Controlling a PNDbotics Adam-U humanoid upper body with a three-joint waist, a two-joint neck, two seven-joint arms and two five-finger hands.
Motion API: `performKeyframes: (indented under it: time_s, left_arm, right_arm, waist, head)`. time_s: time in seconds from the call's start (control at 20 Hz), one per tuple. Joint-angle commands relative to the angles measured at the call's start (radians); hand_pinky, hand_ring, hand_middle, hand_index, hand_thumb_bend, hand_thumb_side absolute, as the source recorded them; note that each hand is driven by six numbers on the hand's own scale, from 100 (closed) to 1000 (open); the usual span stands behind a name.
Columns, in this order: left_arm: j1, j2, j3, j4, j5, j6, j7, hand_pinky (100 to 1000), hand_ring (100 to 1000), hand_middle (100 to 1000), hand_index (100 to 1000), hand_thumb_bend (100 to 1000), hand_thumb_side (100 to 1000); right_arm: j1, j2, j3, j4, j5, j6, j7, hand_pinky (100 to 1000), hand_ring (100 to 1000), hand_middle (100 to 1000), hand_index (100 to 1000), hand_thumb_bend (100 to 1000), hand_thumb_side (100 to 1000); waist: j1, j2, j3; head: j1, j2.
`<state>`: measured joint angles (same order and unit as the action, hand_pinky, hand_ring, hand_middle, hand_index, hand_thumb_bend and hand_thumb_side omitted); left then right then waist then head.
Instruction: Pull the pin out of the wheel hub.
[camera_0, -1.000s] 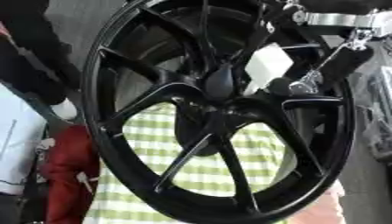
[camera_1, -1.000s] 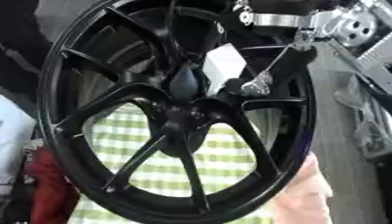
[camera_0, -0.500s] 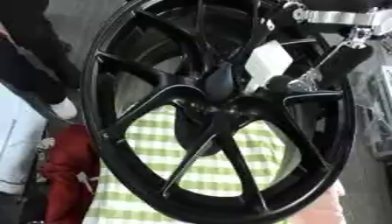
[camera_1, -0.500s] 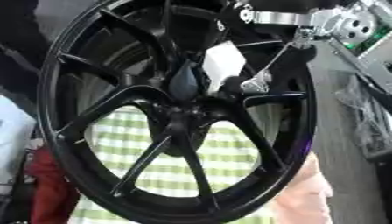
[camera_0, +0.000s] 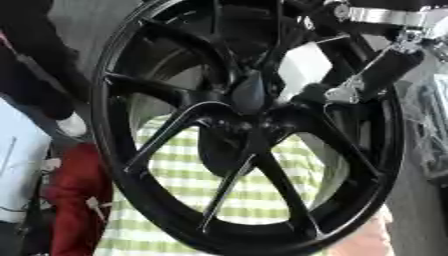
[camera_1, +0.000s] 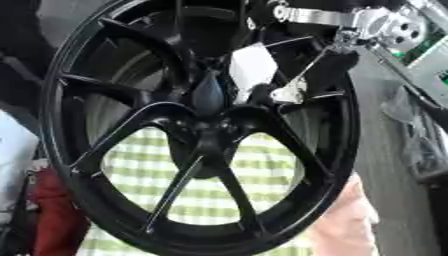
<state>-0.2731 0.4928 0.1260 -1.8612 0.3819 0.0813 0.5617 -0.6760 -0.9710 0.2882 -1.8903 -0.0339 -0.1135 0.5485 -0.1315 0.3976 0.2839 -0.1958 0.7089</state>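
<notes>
Left eye view shows the right hand (camera_0: 350, 90) reaching in from the upper right corner, dark fingers curled at the wheel hub (camera_0: 249, 107) beside a white block (camera_0: 302, 67) (whether they pinch the pin cannot be told). Black wheel (camera_1: 114, 165) lies flat over a green checked cloth (camera_0: 192, 175), turned slightly counterclockwise from half a second ago.

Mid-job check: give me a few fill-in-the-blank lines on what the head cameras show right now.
1. The wheel hub is coloured ____.
2. The arm reaching the hub's centre comes in from the upper ____ corner.
3. Through the spokes shows a cloth checked in white and ____.
4. Beside the dark cone-shaped cap is a ____ block.

Missing words: black; right; green; white
</notes>
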Motion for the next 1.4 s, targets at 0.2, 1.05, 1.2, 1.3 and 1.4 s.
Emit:
performKeyframes:
  time_s: [0.2, 1.05, 1.2, 1.3, 1.4]
  left_arm:
    - [-0.004, 0.024, 0.011, -0.016, -0.002, -0.002, 0.003, 543, 653, 703, 761, 124, 831]
    - [0.029, 0.027, 0.025, -0.016, -0.006, -0.007, 0.015, 546, 650, 704, 762, 123, 828]
    - [0.038, 0.023, 0.03, -0.015, -0.007, -0.008, 0.019, 546, 649, 705, 762, 124, 829]
    - [0.047, 0.021, 0.036, -0.016, -0.008, -0.011, 0.025, 547, 649, 706, 762, 124, 828]
    - [0.053, 0.018, 0.044, -0.018, -0.01, -0.014, 0.031, 547, 649, 707, 762, 124, 827]
  right_arm:
    - [-0.009, -0.034, -0.044, -0.059, -0.047, 0.029, -0.013, 858, 576, 278, 462, 100, 125]
    - [0.138, -0.119, -0.296, -0.109, -0.405, 0.02, -0.209, 879, 571, 261, 462, 100, 100]
    - [0.257, -0.138, -0.392, -0.11, -0.505, -0.018, -0.274, 878, 570, 261, 462, 100, 100]
    - [0.371, -0.127, -0.476, -0.11, -0.524, -0.051, -0.333, 876, 569, 260, 461, 100, 100]
    - [0.495, -0.092, -0.556, -0.11, -0.498, -0.085, -0.396, 874, 568, 261, 462, 100, 100]
  waist:
    - [0.013, -0.02, -0.004]
    - [0.045, -0.042, -0.081]
    - [0.058, -0.044, -0.113]
    - [0.067, -0.045, -0.138]
    - [0.076, -0.043, -0.159]
  head:
    - [-0.007, -0.015]
    - [0.054, -0.004]
    - [0.075, -0.004]
    - [0.094, -0.006]
    - [0.112, -0.012]
